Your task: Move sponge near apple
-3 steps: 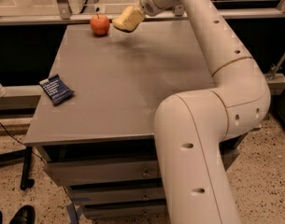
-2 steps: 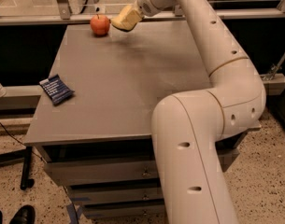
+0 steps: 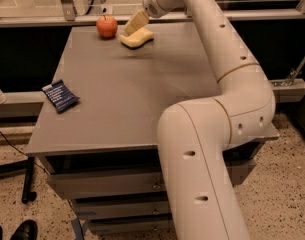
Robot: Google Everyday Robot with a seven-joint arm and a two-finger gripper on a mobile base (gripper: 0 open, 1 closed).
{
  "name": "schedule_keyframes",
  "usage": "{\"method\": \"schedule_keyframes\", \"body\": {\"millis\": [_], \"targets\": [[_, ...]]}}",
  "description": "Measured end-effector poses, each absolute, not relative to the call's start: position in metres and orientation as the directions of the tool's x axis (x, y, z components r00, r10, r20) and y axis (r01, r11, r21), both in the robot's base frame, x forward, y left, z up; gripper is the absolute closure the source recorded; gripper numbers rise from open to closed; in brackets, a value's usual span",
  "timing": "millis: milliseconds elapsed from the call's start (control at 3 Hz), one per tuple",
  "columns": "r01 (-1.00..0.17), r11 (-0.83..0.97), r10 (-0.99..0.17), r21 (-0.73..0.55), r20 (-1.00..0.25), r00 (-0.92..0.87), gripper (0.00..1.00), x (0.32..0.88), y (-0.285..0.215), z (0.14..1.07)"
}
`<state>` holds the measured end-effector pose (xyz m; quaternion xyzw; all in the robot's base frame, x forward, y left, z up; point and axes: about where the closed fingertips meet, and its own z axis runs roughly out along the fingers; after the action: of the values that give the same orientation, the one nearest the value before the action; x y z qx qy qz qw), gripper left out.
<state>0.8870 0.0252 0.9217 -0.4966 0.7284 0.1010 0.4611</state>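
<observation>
The pale yellow sponge [image 3: 137, 38] lies flat at the far side of the grey table [image 3: 142, 99], just right of the red-orange apple [image 3: 107, 26], with only a small gap between them. My gripper [image 3: 135, 23] hangs just above the sponge's back left edge, tilted down and to the left. Its pale fingers [image 3: 137, 20] are open and no longer hold the sponge. The arm reaches in from the lower right across the table.
A dark blue packet [image 3: 60, 95] lies near the table's left edge. A metal rail and glass partition [image 3: 67, 19] run behind the table's far edge. Drawers [image 3: 102, 184] sit below the tabletop. A shoe [image 3: 24, 230] is on the floor at lower left.
The sponge was held in the gripper above the table beside the apple. It has now dropped out of the gripper and lies flat on the table.
</observation>
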Motion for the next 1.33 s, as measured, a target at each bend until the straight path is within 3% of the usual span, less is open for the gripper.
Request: {"method": "schedule_keyframes", "body": {"millis": [667, 1333], "targets": [[-0.824, 0.518, -0.577, -0.228, -0.805, -0.140, 0.00, 0.877, 0.000, 0.920], [-0.818, 0.575, -0.421, -0.014, -0.862, -0.281, 0.00, 0.842, -0.080, 0.911]]}}
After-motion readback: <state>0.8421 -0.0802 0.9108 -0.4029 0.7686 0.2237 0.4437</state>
